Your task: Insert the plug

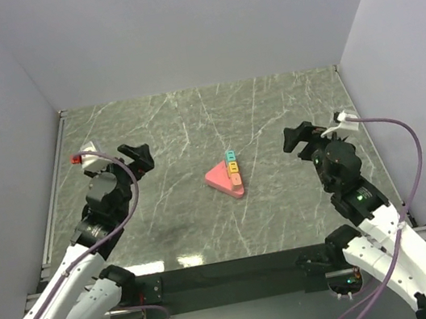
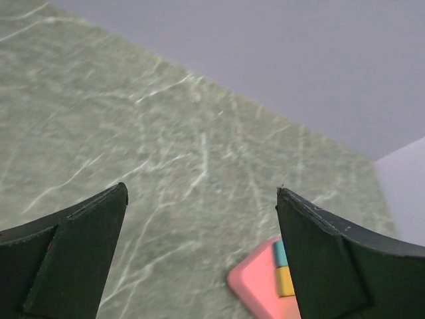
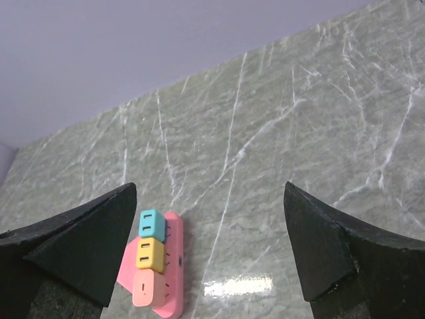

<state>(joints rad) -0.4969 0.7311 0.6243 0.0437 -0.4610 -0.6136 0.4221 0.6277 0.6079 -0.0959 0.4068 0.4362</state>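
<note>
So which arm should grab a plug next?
Probably right. The left gripper and right gripper are both open, off the pink block, but the plugs line the edge facing the right one, whose camera shows all three.

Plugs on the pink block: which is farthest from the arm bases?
The teal plug, ending the row; the yellow plug is middle, the pink plug nearest.
</note>
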